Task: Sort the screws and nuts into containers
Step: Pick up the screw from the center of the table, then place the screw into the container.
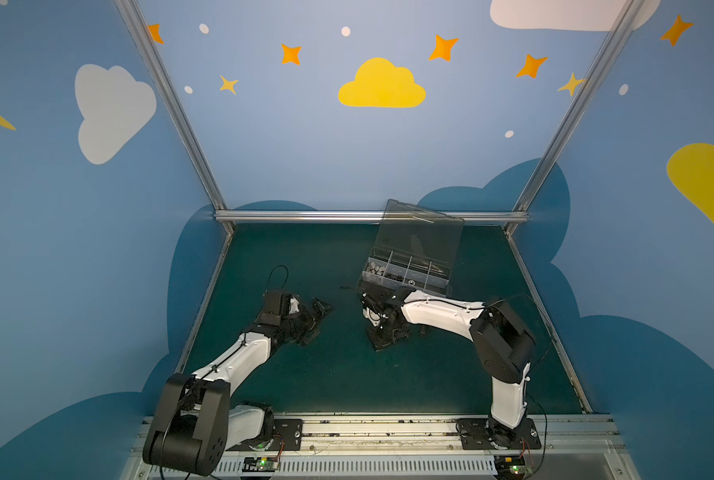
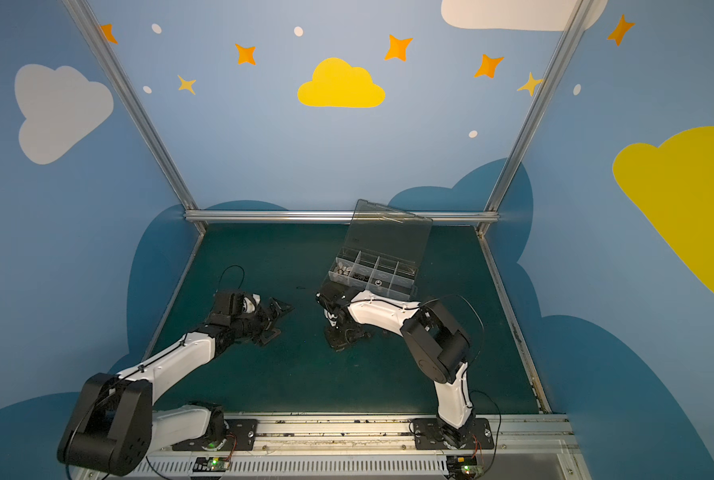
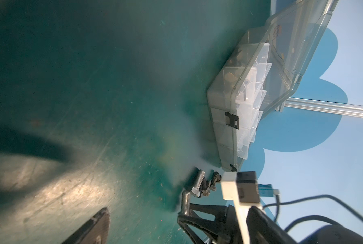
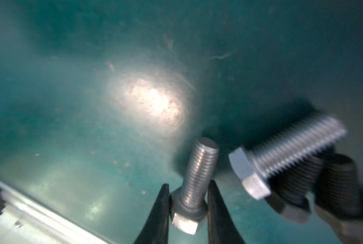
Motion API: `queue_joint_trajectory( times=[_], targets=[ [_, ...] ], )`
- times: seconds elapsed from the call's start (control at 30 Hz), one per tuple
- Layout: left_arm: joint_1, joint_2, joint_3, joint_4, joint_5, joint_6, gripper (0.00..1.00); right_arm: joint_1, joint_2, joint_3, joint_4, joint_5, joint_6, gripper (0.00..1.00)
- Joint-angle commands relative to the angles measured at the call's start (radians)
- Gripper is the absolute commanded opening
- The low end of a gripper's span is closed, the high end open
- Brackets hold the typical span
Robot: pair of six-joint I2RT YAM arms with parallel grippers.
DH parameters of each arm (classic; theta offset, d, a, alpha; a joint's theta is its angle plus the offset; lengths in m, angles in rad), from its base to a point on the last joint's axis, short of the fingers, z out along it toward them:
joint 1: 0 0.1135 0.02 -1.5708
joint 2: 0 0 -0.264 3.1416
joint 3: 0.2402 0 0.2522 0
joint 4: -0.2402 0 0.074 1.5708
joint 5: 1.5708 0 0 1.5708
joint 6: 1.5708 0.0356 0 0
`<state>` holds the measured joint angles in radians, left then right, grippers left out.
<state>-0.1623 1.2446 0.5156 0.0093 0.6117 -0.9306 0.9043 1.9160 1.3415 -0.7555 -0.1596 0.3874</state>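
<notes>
Right claw [image 4: 188,183] clasps silver bolt [image 4: 199,164]; black screws [image 4: 339,181] blurred, cropped.

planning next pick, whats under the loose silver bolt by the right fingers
A black screw lies partly under the loose silver bolt; anything beneath that is covered.

both top views high, facing down at mat [image 1: 338,382], wrist views close, sharing bolts [image 3: 197,182]

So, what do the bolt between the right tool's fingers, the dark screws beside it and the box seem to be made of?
Silver bolt: probably steel, bright bare or plated finish; highlights glint along its threads.
Black screws: likely steel too, dull black coating; they give almost no shine.
Organizer box: clear greyish plastic, smooth; dividers and contents show through its walls.
</notes>
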Motion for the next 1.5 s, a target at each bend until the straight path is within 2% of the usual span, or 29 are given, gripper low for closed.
queue_joint_trajectory(
  times=[0.0,0.23,0.43,0.53,0.67,1.03,1.17,1.33,1.47],
  targets=[
    [0.007,0.012,-0.01,0.006,0.011,0.018,1.0,-0.028,-0.091,0.072,-0.01,-0.036,-0.068,0.02],
    [0.009,0.025,-0.005,0.014,0.022,0.017,1.0,-0.132,-0.06,0.249,-0.074,0.006,-0.158,0.03],
    [0.009,0.029,-0.004,0.015,0.017,0.012,1.0,-0.22,0.078,0.44,-0.117,0.079,-0.213,0.03],
    [0.009,0.029,-0.002,0.015,0.019,0.012,1.0,-0.235,0.152,0.519,-0.143,0.151,-0.242,0.03],
    [0.009,0.032,0.005,0.01,0.015,0.013,1.0,-0.251,0.234,0.6,-0.172,0.187,-0.264,0.04],
    [0.007,0.056,0.022,0.021,0.031,0.019,1.0,-0.263,0.305,0.62,-0.179,0.218,-0.272,0.07],
    [0.007,0.059,0.022,0.021,0.031,0.019,1.0,-0.264,0.312,0.625,-0.191,0.221,-0.278,0.13],
    [0.007,0.056,0.021,0.02,0.03,0.018,1.0,-0.265,0.311,0.621,-0.196,0.223,-0.284,0.15],
    [0.006,0.053,0.02,0.018,0.028,0.018,1.0,-0.265,0.313,0.619,-0.195,0.22,-0.284,0.22]
  ],
)
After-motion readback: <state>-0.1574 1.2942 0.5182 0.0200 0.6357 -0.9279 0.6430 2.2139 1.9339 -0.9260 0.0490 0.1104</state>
